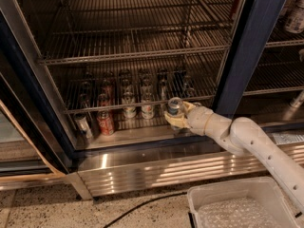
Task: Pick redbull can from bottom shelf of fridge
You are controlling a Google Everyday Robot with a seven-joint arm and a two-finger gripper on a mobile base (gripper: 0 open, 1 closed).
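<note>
- Camera view, looking down into an open fridge [247, 46] with dark navy frame posts.
- Up top, two chrome wire racks [133, 51], bare.
- Below, a third wire rack, bare, and under it the bottom shelf [142, 136], a pale metal floor panel holding the only stock in the compartment.
- Several rows of small drink cans [137, 96] running front to back, upright, mostly silver-topped; labels too dim to read.
- At front left of the rows, a red can [105, 122], upright.
- Just left of the red one, a silver can [83, 125], upright.
- To the right of the rows, near the front edge and close to the right-hand navy post: the redbull can [174, 106], blue and silver, shiny top facing up, upright.
- Cannot tell whether its base touches the shelf.
- Gripper [178, 118] inside the fridge mouth at bottom-shelf level, yellowish fingers [171, 121] pinching the lower body of the redbull can.
- Cream-coloured arm [247, 137] reaching in from the lower right.
- Under the shelf, a ribbed stainless-steel base panel [156, 170].
- On the speckled floor [42, 208] at lower right, a pale plastic bin [228, 188] holding only a bubbly clear lining [237, 215].
- Dark cable [142, 205] lying across the floor, left of the bin.
</note>
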